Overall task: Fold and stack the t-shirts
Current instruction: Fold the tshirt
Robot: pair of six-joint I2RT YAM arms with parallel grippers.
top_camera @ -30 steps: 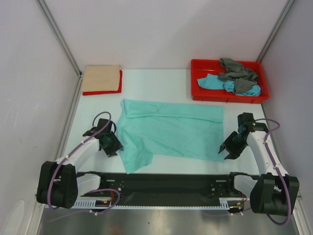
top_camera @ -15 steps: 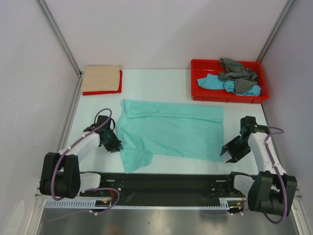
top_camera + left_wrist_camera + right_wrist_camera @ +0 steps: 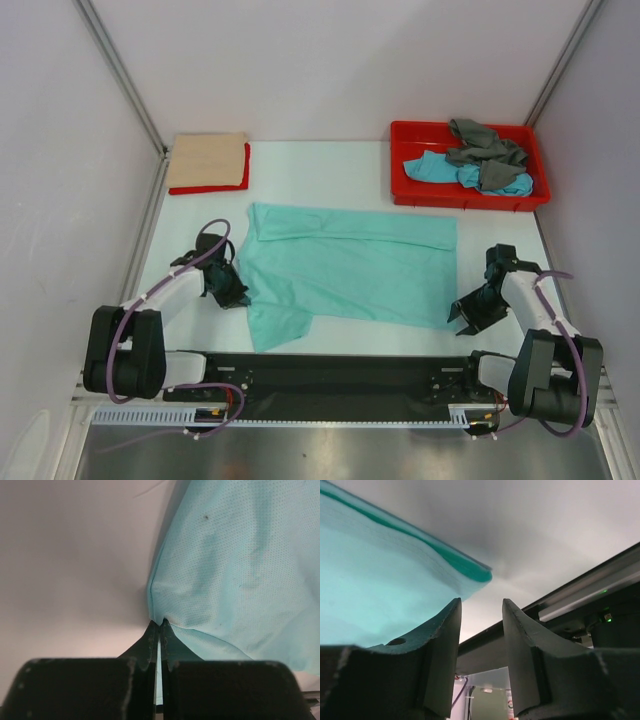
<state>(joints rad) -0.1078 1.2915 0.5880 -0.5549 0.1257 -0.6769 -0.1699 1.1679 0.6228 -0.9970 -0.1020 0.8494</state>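
Overall: one shirt is partly folded, two lie stacked, two wait.
Mint-green t-shirt (image 3: 350,270): lies flat in the middle of the table (image 3: 330,165), between the two grippers, one sleeve trailing toward the near edge. Its far side is already folded in, and both sides can be reached.
Left gripper (image 3: 238,296): jaws closed on the shirt's left edge. In the wrist view a small peak of cloth runs into the tips. Judged a pinch hold, ready to lift that side.
Right gripper (image 3: 462,315): jaws apart, set low at the shirt's near right corner. The hem lies just ahead of the tips and nothing is gripped.
Stack: beige t-shirt (image 3: 207,160) sits folded on the red t-shirt (image 3: 215,188) at the far left, apart from the work area.
Red tray (image 3: 400,192): stands far right and holds the grey t-shirt (image 3: 485,150) and turquoise-blue t-shirt (image 3: 435,168), both crumpled.
Step judged: the two-sided grasp is half made. The right jaws need to close before any lift, or the cloth may drag askew.
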